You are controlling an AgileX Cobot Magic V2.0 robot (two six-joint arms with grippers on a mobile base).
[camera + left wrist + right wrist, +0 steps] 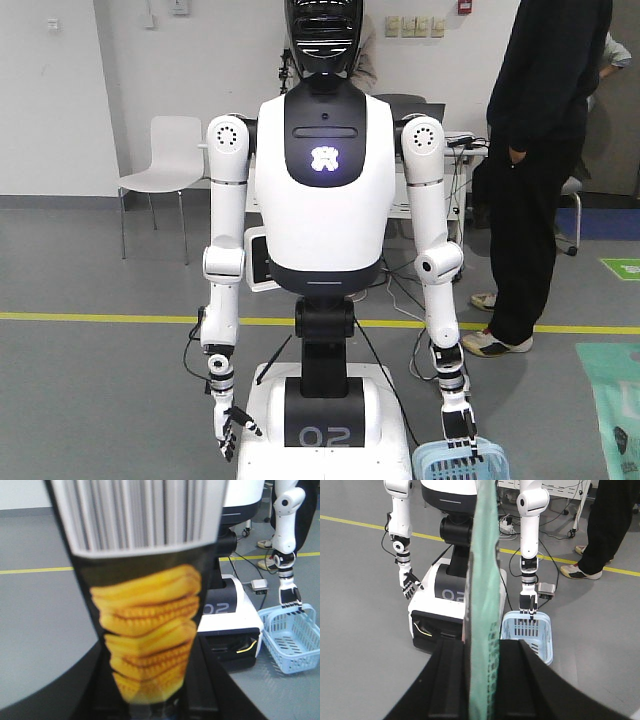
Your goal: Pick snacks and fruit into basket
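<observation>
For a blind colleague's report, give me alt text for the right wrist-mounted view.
A mint-green pouch, seen edge-on, is clamped between the black fingers of the right gripper, filling the centre foreground. Beyond it, a white humanoid robot has one hand at the rim of a pale-blue basket on a grey floor.

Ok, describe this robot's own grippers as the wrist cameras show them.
Left gripper and right gripper: plain matte-black jaws, smooth, widening toward the camera. No cables or markings show, and the arms behind them are out of view.

Basket [487,466] on the floor [100,400] right of the humanoid's base [330,435], chair [175,140] behind left, person [545,150] behind right.
</observation>
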